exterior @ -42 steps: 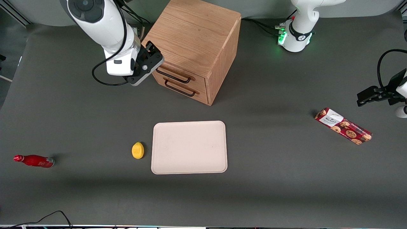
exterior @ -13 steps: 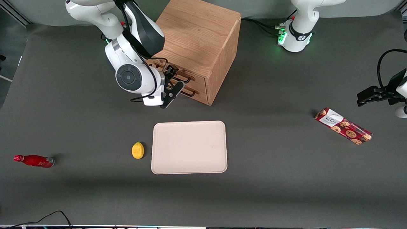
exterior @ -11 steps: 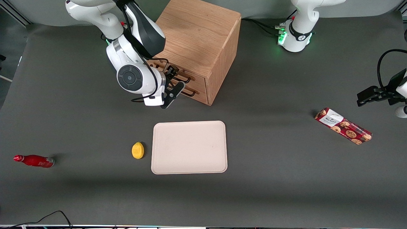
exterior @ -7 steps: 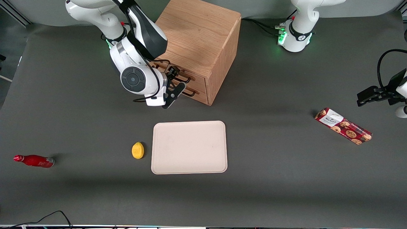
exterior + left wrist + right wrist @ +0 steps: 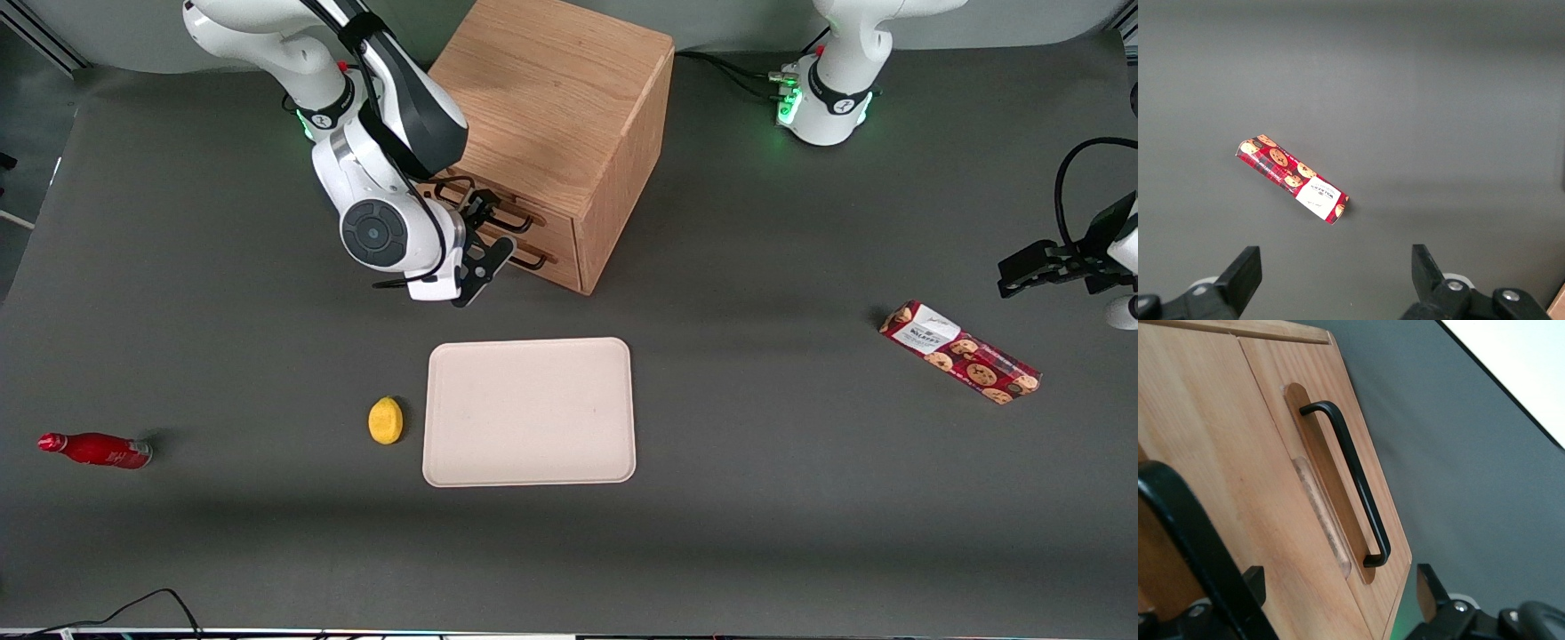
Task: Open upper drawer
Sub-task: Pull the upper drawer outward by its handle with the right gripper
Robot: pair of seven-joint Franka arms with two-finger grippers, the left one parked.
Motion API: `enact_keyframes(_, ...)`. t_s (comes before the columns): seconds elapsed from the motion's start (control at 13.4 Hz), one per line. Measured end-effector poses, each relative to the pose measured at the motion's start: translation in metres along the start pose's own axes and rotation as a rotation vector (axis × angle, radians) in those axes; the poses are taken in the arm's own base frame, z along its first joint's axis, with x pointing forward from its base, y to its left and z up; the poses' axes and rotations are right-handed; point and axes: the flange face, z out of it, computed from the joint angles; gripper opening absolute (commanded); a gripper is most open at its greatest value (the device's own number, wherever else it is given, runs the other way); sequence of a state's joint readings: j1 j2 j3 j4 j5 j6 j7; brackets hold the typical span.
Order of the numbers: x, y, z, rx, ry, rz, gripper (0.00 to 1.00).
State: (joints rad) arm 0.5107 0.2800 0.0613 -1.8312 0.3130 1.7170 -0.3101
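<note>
A light-oak cabinet (image 5: 551, 89) stands at the back of the table. Its upper drawer (image 5: 556, 229) (image 5: 1211, 440) is shut, flush with the lower drawer (image 5: 562, 267) (image 5: 1318, 380). My right gripper (image 5: 487, 218) (image 5: 1338, 600) hovers close in front of the drawer fronts, level with the upper drawer's black bar handle (image 5: 520, 216) (image 5: 1185, 520). Its fingers (image 5: 1253, 585) are open with nothing held. The upper handle runs right beside one finger, very close to the wrist camera. The lower drawer's handle (image 5: 1351, 480) shows whole.
A beige tray (image 5: 529, 411) lies nearer the front camera than the cabinet, with a yellow lemon (image 5: 385, 420) beside it. A red bottle (image 5: 96, 450) lies toward the working arm's end. A cookie box (image 5: 958, 352) (image 5: 1293, 179) lies toward the parked arm's end.
Three seconds ago the gripper hung beside the cabinet's corner; it has since swung round to face the drawer fronts. Over that time the arm has mainly come down.
</note>
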Motion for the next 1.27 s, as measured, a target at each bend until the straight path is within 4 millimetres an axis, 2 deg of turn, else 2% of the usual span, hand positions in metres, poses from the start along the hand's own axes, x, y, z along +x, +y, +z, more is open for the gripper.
enact_keyframes(0.6, -0.001, 0.006, -0.002, 0.004, 0.011, -0.006, 1.00)
enact_keyframes(0.89, -0.004, 0.027, -0.012, 0.008, 0.041, -0.010, 1.00)
enact_keyframes(1.27, -0.002, 0.042, -0.019, 0.011, 0.064, 0.001, 1.00)
